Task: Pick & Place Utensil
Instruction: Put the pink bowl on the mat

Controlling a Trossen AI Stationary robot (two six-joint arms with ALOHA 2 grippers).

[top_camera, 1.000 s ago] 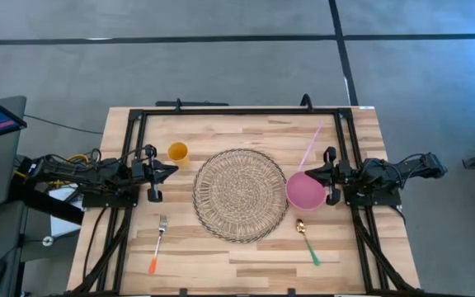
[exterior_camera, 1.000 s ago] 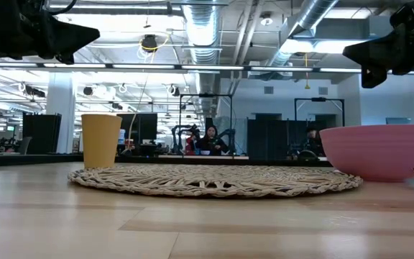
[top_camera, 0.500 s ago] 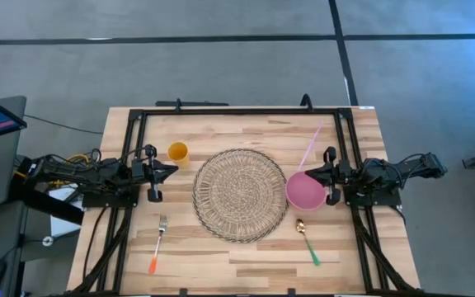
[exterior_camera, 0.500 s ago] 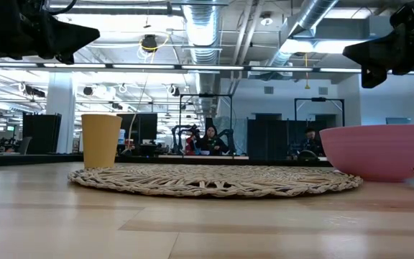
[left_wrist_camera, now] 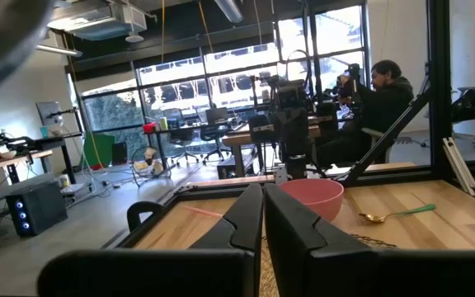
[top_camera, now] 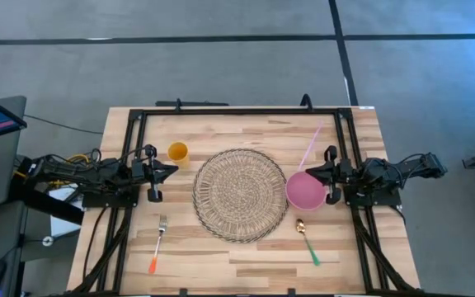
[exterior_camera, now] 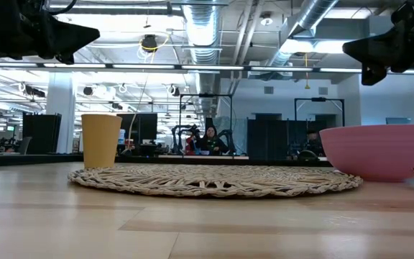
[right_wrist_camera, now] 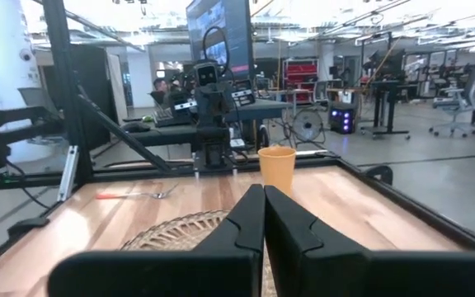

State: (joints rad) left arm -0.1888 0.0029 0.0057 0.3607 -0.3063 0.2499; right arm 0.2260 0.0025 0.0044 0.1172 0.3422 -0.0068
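Nothing of the task looks begun. Fork (top_camera: 159, 242) with an orange handle lies on the tabletop (top_camera: 246, 256) at the near left, and spoon (top_camera: 307, 240) with a green handle lies at the near right, just beside the woven placemat (top_camera: 239, 194) in the middle; neither is touched. A pink straw-like stick (top_camera: 310, 146) rests at the far right, angled toward the pink bowl (top_camera: 304, 190), and a yellow cup (top_camera: 177, 152) stands at the far left of the mat. The left end effector (top_camera: 170, 169) hovers at the left edge near the cup, fingers clenched on nothing. The right end effector (top_camera: 312, 172) hangs at the right edge by the bowl, also clenched and empty. Reaching, gripping, carrying and setting down a utensil all seem left to do; which utensil and where it goes I cannot tell.
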